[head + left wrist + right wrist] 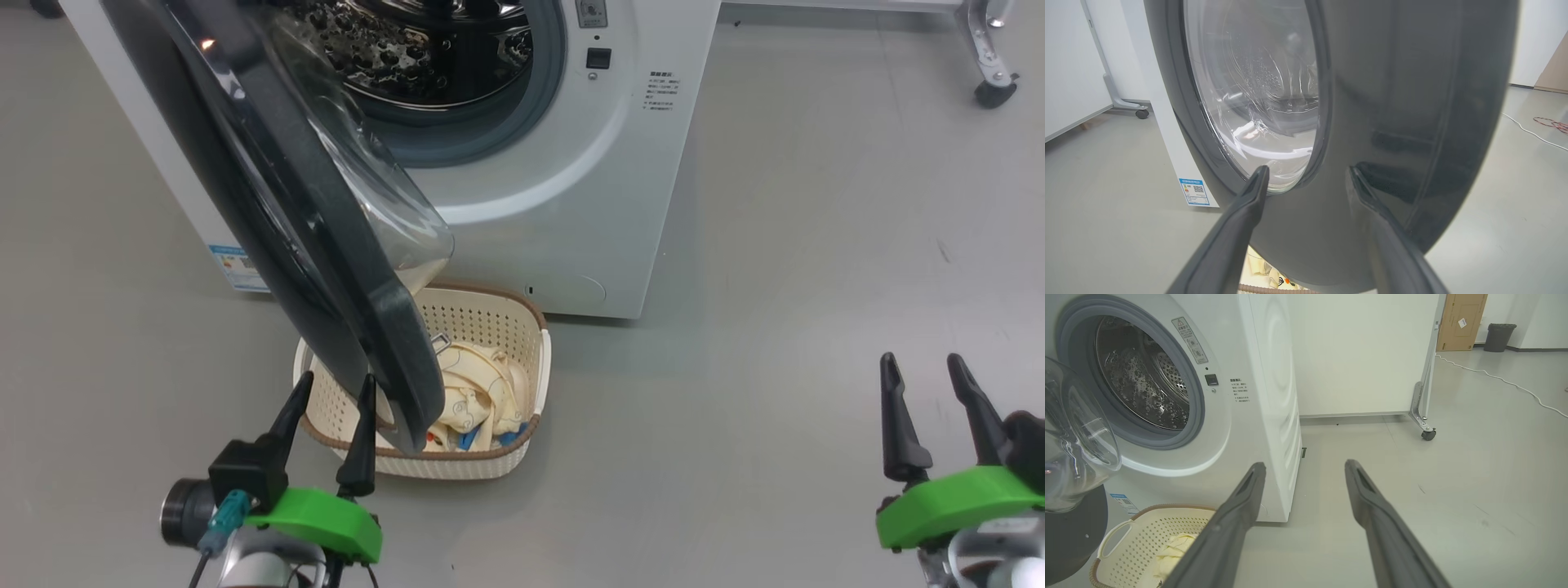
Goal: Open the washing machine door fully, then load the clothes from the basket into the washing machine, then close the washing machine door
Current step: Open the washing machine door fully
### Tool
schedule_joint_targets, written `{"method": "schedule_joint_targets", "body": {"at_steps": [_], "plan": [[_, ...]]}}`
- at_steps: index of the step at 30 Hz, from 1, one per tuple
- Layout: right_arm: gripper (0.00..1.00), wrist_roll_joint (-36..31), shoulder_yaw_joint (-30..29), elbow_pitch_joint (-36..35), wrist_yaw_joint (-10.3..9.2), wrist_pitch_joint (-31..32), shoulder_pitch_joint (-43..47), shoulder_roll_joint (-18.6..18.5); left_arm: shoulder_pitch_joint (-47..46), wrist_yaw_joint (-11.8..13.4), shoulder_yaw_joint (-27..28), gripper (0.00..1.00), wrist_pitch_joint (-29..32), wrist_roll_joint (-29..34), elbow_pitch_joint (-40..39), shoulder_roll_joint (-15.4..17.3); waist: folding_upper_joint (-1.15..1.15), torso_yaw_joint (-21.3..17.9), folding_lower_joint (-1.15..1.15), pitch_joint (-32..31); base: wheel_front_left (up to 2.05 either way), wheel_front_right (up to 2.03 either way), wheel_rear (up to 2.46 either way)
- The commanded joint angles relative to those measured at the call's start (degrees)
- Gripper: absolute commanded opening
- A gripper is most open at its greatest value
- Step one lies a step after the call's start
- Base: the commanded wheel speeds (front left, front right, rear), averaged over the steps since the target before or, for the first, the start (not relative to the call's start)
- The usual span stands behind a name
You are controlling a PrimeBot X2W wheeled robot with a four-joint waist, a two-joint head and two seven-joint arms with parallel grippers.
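The left tool (337, 378) is spread wide and empty, its fingertips just before the glossy outer rim of the washing machine door (326, 245); whether they touch cannot be told. The right tool (921, 359), also spread and empty, hangs well apart over the floor (775, 286). The door stands swung out, its glass bowl facing the washing machine (571, 204) and its lower edge over the basket (490, 327) of clothes (478, 400).

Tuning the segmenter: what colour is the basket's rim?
Brown woven-look rim on perforated cream basket; clearest in head view.

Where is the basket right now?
In the head view, left of centre, the basket sits on the floor before the washing machine, partly beneath the open washing machine door, beyond the left gripper.
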Motion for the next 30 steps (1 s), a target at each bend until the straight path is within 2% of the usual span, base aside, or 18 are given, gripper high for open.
{"method": "schedule_joint_targets", "body": {"at_steps": [1,9,30], "plan": [[1.0,-0.1,0.8,-2.4,-0.04,0.1,-0.7,-0.4,-1.6,0.4,1.7,1.0,-0.3,-0.2,-1.4,1.2,0.0,0.1,0.0,0.0,0.0,0.0,0.0],[1.0,-0.1,-0.2,-4.7,-0.04,0.8,3.4,-0.3,-1.4,0.7,1.5,1.0,-0.3,-0.7,-1.2,1.4,0.0,0.3,0.0,-0.3,0.0,0.0,0.0],[1.0,0.3,-1.2,-5.1,-0.04,1.7,4.9,-0.3,-1.0,0.9,0.9,1.0,-0.4,-2.0,-0.8,1.9,0.0,0.5,0.0,-1.6,0.0,0.0,0.0]]}}
